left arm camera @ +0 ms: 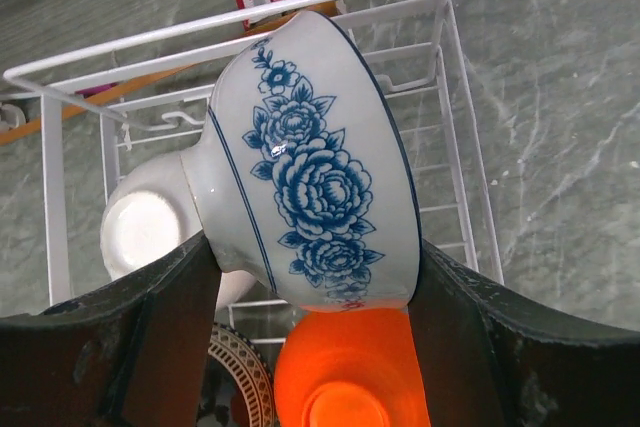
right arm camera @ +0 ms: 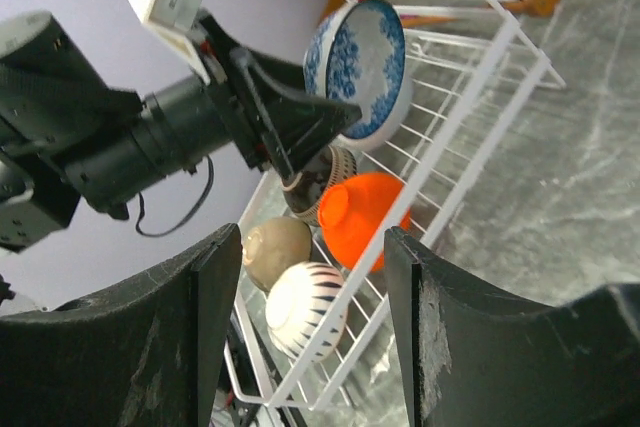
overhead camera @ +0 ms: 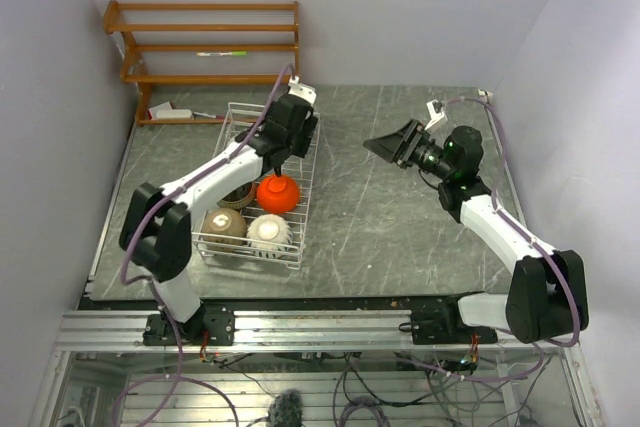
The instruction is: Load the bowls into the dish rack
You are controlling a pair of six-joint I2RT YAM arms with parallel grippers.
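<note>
My left arm [overhead camera: 215, 169] and right arm [overhead camera: 497, 224] look the same: white links between round black joints. A thin purple-grey cable [overhead camera: 124, 247] runs along each. The left gripper [left arm camera: 310, 247] and right gripper [right arm camera: 312, 237] have wide matt black fingers [right arm camera: 170, 347], a little scuffed. A small green light [overhead camera: 452, 145] shines on the right wrist, at three o'clock in the overhead view.

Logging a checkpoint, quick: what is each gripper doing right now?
Left gripper: closed on the glossy white round bowl with blue flower pattern.
Right gripper: open, holding nothing.
</note>
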